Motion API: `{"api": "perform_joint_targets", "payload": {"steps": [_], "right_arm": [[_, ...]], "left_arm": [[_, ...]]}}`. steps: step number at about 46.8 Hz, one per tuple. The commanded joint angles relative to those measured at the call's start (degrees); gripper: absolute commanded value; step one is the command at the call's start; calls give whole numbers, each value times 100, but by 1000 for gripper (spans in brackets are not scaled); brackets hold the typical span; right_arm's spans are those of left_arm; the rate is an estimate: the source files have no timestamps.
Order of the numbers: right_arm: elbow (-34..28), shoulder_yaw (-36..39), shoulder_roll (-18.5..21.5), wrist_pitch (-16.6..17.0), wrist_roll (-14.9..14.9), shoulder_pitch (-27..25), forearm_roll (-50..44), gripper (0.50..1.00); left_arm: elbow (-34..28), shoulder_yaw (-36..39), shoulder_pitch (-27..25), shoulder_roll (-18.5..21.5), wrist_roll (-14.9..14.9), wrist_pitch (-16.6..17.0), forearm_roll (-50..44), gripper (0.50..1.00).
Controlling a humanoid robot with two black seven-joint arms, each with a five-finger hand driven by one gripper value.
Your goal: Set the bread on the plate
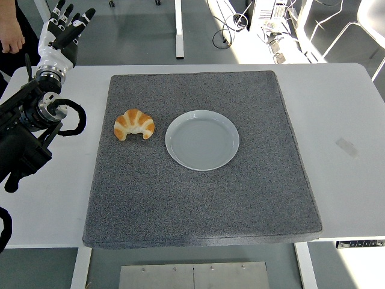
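A golden croissant (134, 124) lies on the grey mat (198, 198), just left of a pale round plate (202, 139) that has nothing on it. The two do not touch. My left hand (65, 29) is raised at the table's far left corner, well back and left of the croissant, with its fingers spread and holding nothing. My left arm (30, 126) comes in along the left edge. My right arm is out of view.
The mat covers the middle of the white table (343, 120). A person's hand (12, 41) shows at the top left, behind my left hand. Table legs, chair legs and cables stand on the floor beyond the far edge.
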Motion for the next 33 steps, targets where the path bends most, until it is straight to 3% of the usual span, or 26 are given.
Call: {"api": "perform_joint_targets", "payload": {"steps": [1,26,33], "right_arm": [[0,0,0,0,0,0,0,1000],[0,0,0,0,9,0,0,1000],[0,0,0,0,0,0,0,1000]], "left_arm": [[0,0,2,-2,0,0,0,977],[0,325,2,60,0,0,17,977],[-88,843,-77,191,0,0,9,977]]}}
